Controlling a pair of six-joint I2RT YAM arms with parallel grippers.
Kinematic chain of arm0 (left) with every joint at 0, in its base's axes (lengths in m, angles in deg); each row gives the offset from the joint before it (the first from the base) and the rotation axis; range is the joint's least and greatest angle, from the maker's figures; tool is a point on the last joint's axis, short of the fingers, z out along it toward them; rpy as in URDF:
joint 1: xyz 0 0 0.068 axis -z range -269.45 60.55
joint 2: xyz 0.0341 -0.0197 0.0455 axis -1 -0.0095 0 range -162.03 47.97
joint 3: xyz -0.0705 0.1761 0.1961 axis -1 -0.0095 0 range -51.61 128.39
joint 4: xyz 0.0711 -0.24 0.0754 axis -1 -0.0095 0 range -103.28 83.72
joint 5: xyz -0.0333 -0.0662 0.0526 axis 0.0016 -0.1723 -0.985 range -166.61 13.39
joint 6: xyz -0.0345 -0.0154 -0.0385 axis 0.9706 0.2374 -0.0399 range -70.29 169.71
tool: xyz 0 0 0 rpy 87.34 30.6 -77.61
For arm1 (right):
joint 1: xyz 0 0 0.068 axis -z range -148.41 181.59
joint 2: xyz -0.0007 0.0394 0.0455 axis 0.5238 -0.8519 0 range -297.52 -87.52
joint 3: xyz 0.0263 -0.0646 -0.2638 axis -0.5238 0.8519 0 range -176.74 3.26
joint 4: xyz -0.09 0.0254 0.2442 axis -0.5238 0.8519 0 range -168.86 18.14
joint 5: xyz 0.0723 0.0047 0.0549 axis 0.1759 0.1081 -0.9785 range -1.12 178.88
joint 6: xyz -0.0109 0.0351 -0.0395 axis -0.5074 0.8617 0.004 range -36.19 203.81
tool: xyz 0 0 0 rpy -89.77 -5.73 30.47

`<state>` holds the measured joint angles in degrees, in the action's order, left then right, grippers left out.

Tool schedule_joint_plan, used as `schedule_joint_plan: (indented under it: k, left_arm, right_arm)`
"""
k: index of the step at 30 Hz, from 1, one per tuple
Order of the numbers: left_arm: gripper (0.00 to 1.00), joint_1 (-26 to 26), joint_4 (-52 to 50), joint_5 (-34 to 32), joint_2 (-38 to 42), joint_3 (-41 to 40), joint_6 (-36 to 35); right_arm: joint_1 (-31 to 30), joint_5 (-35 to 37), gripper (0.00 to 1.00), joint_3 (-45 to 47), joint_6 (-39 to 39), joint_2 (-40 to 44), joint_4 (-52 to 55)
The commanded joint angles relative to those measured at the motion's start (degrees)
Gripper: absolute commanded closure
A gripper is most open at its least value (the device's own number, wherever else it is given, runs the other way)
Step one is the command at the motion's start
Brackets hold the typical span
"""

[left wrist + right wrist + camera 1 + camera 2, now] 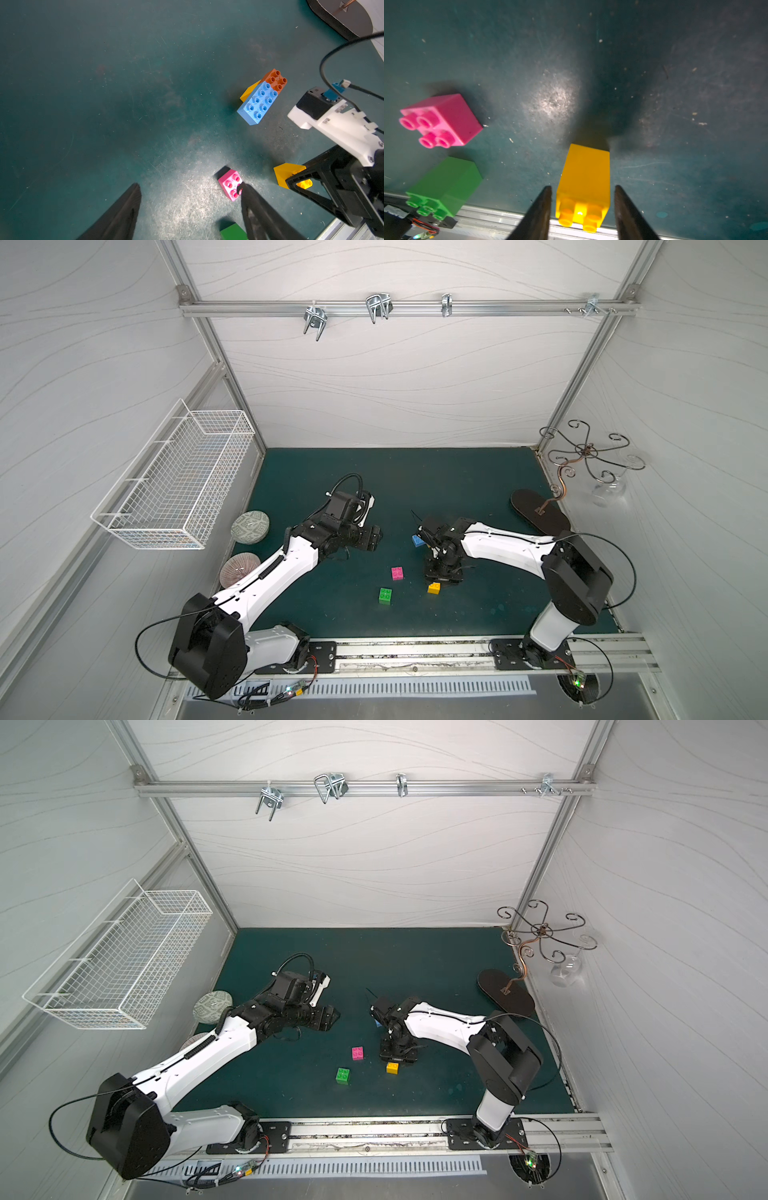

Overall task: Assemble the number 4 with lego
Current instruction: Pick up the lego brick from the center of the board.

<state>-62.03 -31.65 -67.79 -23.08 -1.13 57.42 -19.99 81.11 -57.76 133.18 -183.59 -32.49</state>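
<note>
In both top views a dark green tabletop sits between white, wavy-lined walls. A wire basket hangs on the left wall and a hook rail crosses the back one. A curly stand fills the back right corner, and two round discs lie at the left edge. The pink brick, green brick and loose yellow brick lie toward the front edge, near its middle. The blue brick, nearer the centre, is half hidden behind the right arm.

In the left wrist view the left gripper has its jaws wide apart over scuffed mat, holding nothing. The blue brick and the orange brick sit side by side on a second yellow brick; whether they are pressed together is unclear. The green brick is cut off by the frame.

In the right wrist view the right gripper straddles the loose yellow brick, with a slim gap at each finger. The studs are blurred.
</note>
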Motion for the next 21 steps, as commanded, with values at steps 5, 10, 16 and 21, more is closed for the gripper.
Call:
schedule_joint_plan:
  k: [5, 10, 16, 21]
  left_arm:
    - [0.22, -0.35, 1.85, 0.62, 0.83, 0.15, 0.38]
    - [0.22, -0.44, 1.33, 2.12, -0.1, 0.7, 0.17]
    - [0.23, -0.43, 0.58, 4.38, -1.42, 1.83, -0.53]
    - [0.23, -0.37, -0.3, 6.15, -2.73, 2.69, -1.02]
  right_arm:
    - [-0.48, 0.86, 0.73, -1.85, -0.65, 0.88, 3.74]
    - [2.49, -0.19, 0.86, -4.79, -6.15, 3.67, 6.51]
    - [9.12, -2.39, 0.86, -13.46, -23.26, 2.37, 12.78]
    - [12.33, -1.87, 0.86, -24.97, -34.38, -2.6, 16.72]
